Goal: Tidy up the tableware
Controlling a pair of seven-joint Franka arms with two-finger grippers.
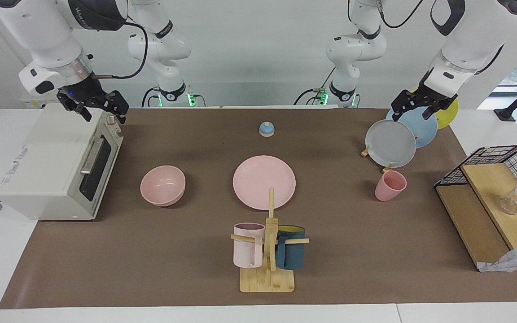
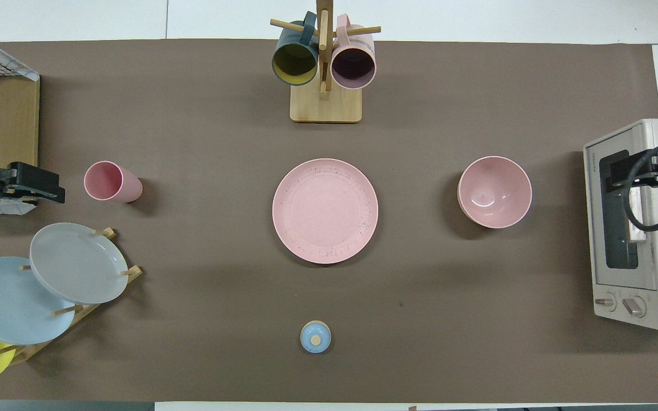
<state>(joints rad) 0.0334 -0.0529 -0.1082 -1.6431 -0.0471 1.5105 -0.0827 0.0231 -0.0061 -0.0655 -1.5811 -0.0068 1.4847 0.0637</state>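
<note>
Nothing is gathered yet: plate [image 1: 264, 181], bowl [image 1: 163, 185] and cup [image 1: 390, 185] sit apart, so the next move is probably the right gripper [image 1: 99, 109], over the oven [image 1: 52, 166], or the left gripper [image 1: 417, 109], near the cup, descending to grasp one; both are open.

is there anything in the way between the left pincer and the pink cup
Nothing visible blocks it. The left pincer is raised over the table near the cup; the pink cup stands on bare mat, farther from the robots than the grey plate, which it should clear when descending.
</note>
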